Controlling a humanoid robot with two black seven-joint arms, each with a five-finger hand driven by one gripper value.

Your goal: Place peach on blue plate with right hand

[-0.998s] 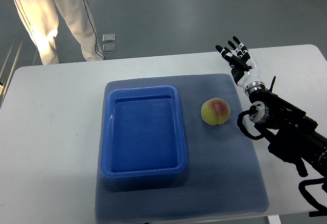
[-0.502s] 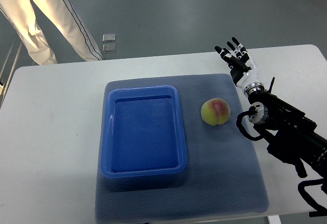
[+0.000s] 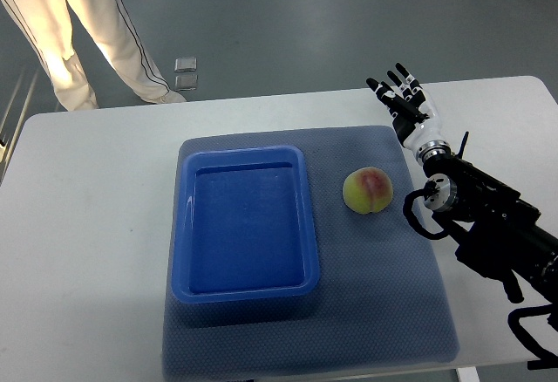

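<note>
A yellow-green peach (image 3: 368, 191) with a red blush lies on the grey-blue mat, just right of the blue plate (image 3: 246, 290), a deep rectangular blue tray with nothing in it. My right hand (image 3: 403, 96) is up and to the right of the peach, over the far right corner of the mat, fingers spread and holding nothing. It is apart from the peach. Its black forearm (image 3: 488, 225) runs down to the right edge. The left arm does not show.
The grey-blue mat (image 3: 384, 312) covers the middle of the white table (image 3: 87, 251). A person's legs in light trousers (image 3: 70, 24) stand beyond the table's far left edge. Two small squares (image 3: 185, 71) lie on the floor.
My right hand and the peach have not moved. The person's legs behind the table have shifted position.
</note>
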